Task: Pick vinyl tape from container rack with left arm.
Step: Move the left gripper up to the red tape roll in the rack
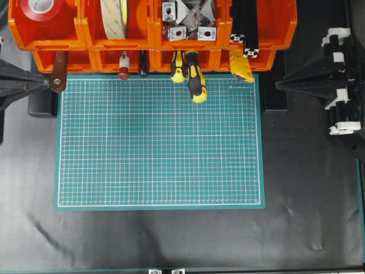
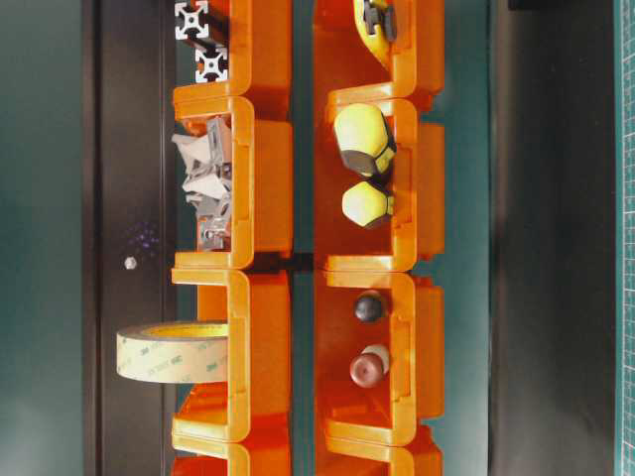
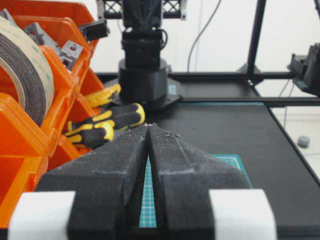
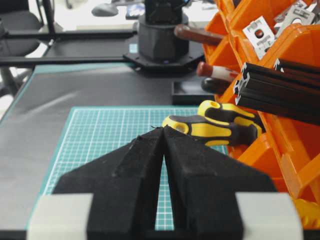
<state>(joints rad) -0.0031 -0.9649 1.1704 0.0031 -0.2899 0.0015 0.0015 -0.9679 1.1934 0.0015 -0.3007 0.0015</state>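
The vinyl tape (image 1: 43, 9), a glossy red roll with a whitish ring, lies flat in the top-left bin of the orange container rack (image 1: 85, 35). My left gripper (image 1: 44, 81) rests at the table's left edge, in front of the rack's lower row and below the tape's bin. Its jaws are shut tip to tip with nothing between them (image 3: 148, 126). The tape is out of the left wrist view, which shows other rack bins (image 3: 20, 125). My right gripper (image 1: 279, 85) sits at the right, also shut and empty (image 4: 163, 129), beside the rack (image 4: 295, 45).
A larger cream tape roll (image 1: 114, 17) stands in the bin right of the red one. Brackets (image 1: 188, 20), black extrusions (image 1: 245, 28) and yellow-black screwdrivers (image 1: 194, 74) fill other bins. A brown handle (image 1: 58, 71) sticks out near my left gripper. A green cutting mat (image 1: 159, 142) covers the table.
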